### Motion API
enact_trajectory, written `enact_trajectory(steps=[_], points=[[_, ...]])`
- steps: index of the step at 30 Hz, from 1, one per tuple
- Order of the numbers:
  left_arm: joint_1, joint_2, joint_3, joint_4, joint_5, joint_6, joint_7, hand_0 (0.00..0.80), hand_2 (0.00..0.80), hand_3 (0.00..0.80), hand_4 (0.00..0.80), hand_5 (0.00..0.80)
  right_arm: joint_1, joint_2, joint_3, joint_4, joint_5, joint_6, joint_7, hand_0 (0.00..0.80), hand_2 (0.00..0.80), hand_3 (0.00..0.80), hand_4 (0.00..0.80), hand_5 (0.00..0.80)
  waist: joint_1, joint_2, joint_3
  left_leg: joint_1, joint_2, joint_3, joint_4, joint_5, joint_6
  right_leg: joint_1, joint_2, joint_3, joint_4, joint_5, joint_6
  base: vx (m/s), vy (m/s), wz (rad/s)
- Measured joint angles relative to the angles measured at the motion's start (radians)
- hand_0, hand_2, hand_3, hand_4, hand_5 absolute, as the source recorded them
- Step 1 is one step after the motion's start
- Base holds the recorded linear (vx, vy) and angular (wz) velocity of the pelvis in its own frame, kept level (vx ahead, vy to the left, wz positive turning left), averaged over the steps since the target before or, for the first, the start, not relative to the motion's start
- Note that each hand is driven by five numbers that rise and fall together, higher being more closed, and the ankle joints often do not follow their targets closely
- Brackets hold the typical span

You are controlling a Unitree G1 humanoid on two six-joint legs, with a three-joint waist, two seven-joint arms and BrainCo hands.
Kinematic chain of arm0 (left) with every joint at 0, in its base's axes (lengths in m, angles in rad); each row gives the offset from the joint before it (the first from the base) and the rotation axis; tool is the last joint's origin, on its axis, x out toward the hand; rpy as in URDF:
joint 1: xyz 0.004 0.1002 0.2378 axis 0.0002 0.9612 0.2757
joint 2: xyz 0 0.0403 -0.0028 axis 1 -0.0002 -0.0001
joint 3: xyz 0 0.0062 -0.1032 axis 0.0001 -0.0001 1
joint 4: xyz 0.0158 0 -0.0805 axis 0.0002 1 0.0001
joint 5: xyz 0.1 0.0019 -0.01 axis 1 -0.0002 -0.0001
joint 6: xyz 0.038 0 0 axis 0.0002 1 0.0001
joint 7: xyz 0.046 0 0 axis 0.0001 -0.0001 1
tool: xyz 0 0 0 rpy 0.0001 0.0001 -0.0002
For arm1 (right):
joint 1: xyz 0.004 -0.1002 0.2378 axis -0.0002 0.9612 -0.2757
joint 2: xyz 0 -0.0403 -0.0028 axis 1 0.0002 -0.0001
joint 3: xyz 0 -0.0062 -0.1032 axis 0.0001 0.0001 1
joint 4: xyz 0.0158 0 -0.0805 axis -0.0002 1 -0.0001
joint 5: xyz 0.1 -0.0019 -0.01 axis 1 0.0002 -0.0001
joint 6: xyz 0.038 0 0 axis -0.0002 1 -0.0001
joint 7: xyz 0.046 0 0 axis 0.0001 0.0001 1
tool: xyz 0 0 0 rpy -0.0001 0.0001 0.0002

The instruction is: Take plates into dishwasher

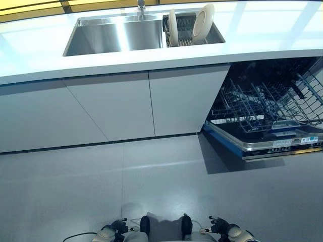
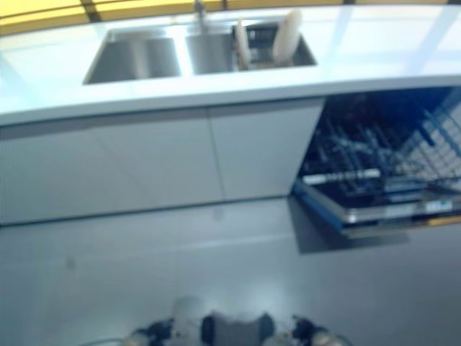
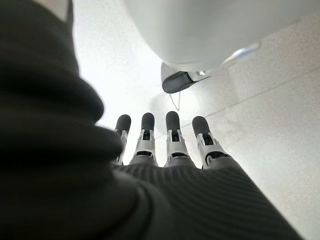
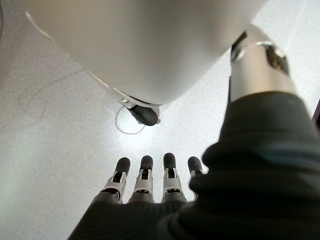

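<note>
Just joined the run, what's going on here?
Nothing is being handled yet. Two plates stand upright in the rack at the right end of the sink. The dishwasher is open to the right, lower rack out. The left hand and right hand hang low, fingers straight, empty.

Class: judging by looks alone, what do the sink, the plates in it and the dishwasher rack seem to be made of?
Sink: probably brushed stainless steel, silvery with soft reflections. Plates: likely glazed ceramic, white and glossy, though melamine is possible. Dishwasher rack: thin crossed wires, apparently coated metal.
</note>
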Motion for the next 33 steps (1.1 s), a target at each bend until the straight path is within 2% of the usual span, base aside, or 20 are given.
enact_trajectory(steps=[11,14,17,21,23,29,33], points=[[-0.002,0.001,0.0,-0.004,0.008,-0.006,0.0,0.0,0.0,0.0,0.0,0.0,0.001,0.0,0.002,0.0,0.001,0.0,0.0,0.0,0.0,0.0,0.0,0.0,0.0,-0.002,-0.001,0.031,0.001,-0.005,-0.002,0.0,0.0,0.033,0.0,-0.004,-0.002,-0.001,0.0,0.003,0.001,0.01],[0.0,0.002,0.0,-0.005,0.008,0.002,0.001,0.0,0.0,0.0,0.0,0.0,0.009,0.0,0.001,-0.011,0.075,-0.064,0.026,0.0,0.0,0.0,0.0,0.0,0.0,-0.008,-0.012,0.032,0.001,-0.009,-0.001,0.0,0.0,0.036,0.0,-0.008,-0.001,-0.001,-0.001,0.015,0.007,0.03],[0.02,0.005,0.0,-0.019,0.008,0.011,0.002,0.0,0.0,0.0,0.0,0.0,0.037,-0.006,0.001,-0.172,0.169,-0.142,0.124,0.0,0.0,0.0,0.0,0.0,-0.002,-0.015,-0.041,0.046,0.001,-0.008,-0.005,0.0,0.0,0.046,0.0,-0.009,-0.001,-0.002,-0.001,0.0,0.0,0.0],[0.043,0.009,-0.004,-0.06,0.008,0.027,0.003,0.0,0.0,0.0,0.0,0.0,0.051,-0.026,0.025,-0.49,0.259,-0.162,0.23,0.0,0.0,0.0,0.0,0.0,-0.002,-0.02,-0.07,0.066,-0.001,-0.009,-0.006,-0.001,0.001,0.067,0.0,-0.009,-0.003,-0.004,-0.001,0.0,0.0,0.0],[0.058,0.011,-0.005,-0.083,0.008,0.033,0.003,0.0,0.0,0.0,0.0,0.0,0.051,-0.052,0.045,-0.732,0.308,-0.109,0.248,0.0,0.0,0.0,0.0,0.0,-0.003,-0.022,-0.089,0.067,-0.001,-0.009,-0.007,-0.002,0.003,0.067,-0.001,-0.01,-0.004,-0.004,0.0,0.037,0.035,0.01],[0.068,0.017,-0.019,-0.087,0.007,0.057,0.003,0.0,0.0,0.0,0.0,0.0,-0.064,-0.093,0.036,-1.166,0.469,-0.061,0.238,0.0,0.0,0.0,0.0,0.0,-0.003,-0.026,-0.105,0.089,-0.003,-0.001,-0.01,-0.001,0.003,0.084,-0.003,-0.001,-0.004,-0.003,0.005,0.053,0.072,-0.04],[0.067,0.015,-0.023,-0.086,0.008,0.07,0.003,0.0,0.0,0.0,0.0,0.0,-0.271,-0.089,-0.046,-1.278,0.528,-0.049,0.124,0.0,0.0,0.0,0.0,0.0,-0.003,-0.025,-0.112,0.11,-0.005,0.012,-0.012,-0.001,0.003,0.097,-0.005,0.012,-0.003,0.001,0.008,0.068,0.109,-0.09]])
